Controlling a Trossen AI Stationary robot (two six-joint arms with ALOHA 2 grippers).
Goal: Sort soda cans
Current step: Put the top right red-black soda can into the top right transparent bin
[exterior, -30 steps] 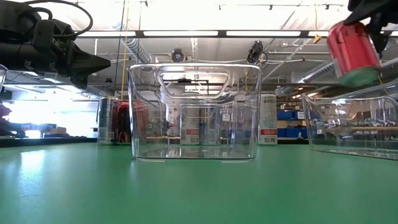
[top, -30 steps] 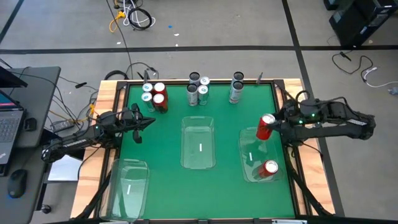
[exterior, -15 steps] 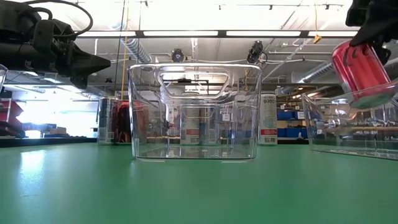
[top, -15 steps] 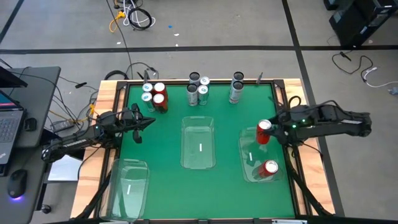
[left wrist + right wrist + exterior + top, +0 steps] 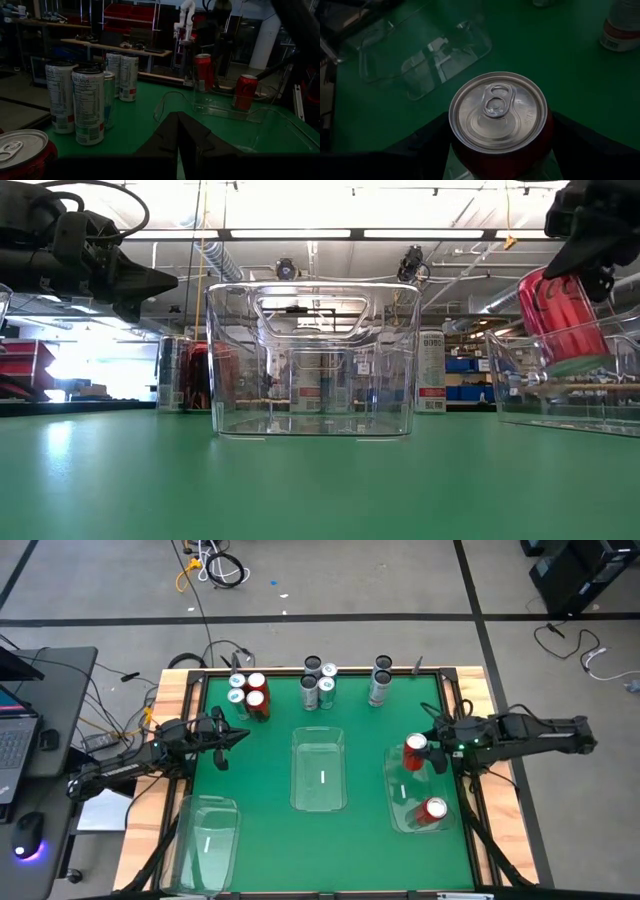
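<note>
My right gripper (image 5: 428, 752) is shut on a red soda can (image 5: 415, 753) above the far end of the clear right bin (image 5: 398, 823). A second red can (image 5: 432, 810) stands in that bin. More cans stand in groups along the far edge: red and silver ones (image 5: 248, 695), dark and silver ones (image 5: 318, 683), and two more (image 5: 380, 680). My left gripper (image 5: 243, 734) hangs shut above the table's left side, near the red and silver group, touching nothing. Its closed fingers (image 5: 176, 141) point across the table. My right gripper pinches the red can's side wall (image 5: 470, 160) between its two fingers (image 5: 427, 142), just below the top rim. The fingers slant down from the table's right. The can is lifted clear and slightly tilted, its lower end (image 5: 575, 358) behind the right bin's wall.
A clear middle bin (image 5: 320, 745) stands at the table's centre and a clear left bin (image 5: 207, 808) at the near left corner. Bare green mat (image 5: 260, 790) lies between the bins. A laptop and cables sit off the table's left edge.
My right gripper has moved down and a little toward the table's left, lowering the red can from above the right bin until its lower end is below the bin's rim. The can has turned more upright. The gripper has stayed shut on it.
</note>
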